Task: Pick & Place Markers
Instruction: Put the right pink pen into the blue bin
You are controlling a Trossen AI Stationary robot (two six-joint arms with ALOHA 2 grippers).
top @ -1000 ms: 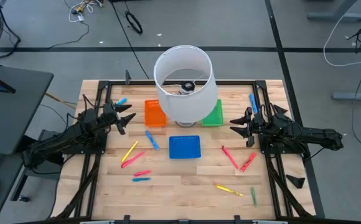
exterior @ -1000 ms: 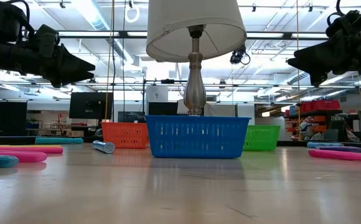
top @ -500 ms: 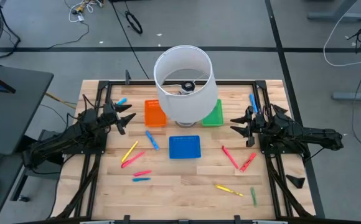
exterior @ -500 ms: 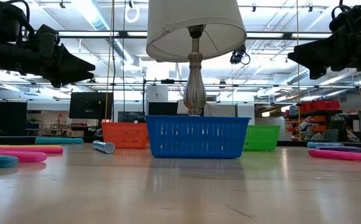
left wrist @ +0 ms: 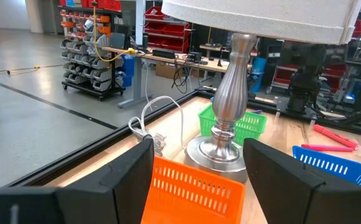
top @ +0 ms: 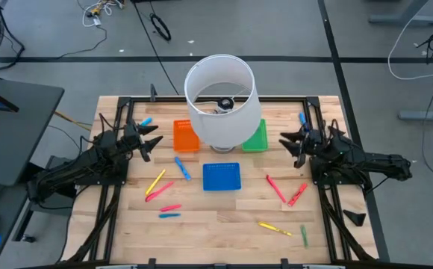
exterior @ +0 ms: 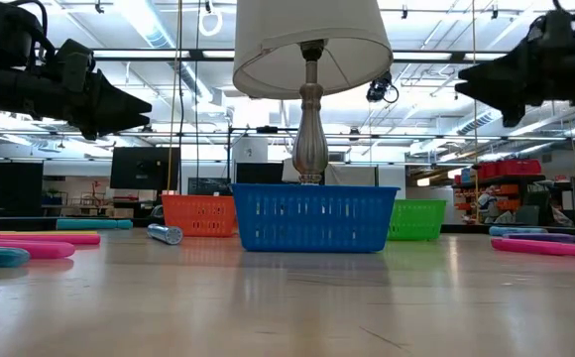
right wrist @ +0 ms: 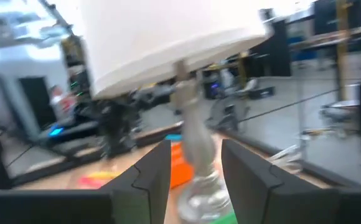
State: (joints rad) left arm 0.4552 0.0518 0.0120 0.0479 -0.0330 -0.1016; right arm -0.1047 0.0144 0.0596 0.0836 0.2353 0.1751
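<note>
- No marker is in hand: the markers (top: 161, 181) lie scattered on the wooden table (top: 224, 217) – yellow, red and pink ones on the left side, a blue one (top: 181, 168) just left of the blue tray (top: 222, 177), red ones (top: 276, 189) on the right side, a yellow (top: 274, 227) and a green one near the front edge
- The left gripper (top: 151, 144) hangs above the table just left of the orange tray (top: 185, 136), fingers apart and empty
- The right gripper (top: 291, 142) hovers right of the green tray (top: 256, 137) beside the lamp (top: 220, 104), fingers apart, nothing between them
- Judged step: the reach toward a first marker, before any pickup
- Next move probably calls for one gripper to descend over a nearby marker, line its fingers across the thin barrel, and close low against the table
</note>
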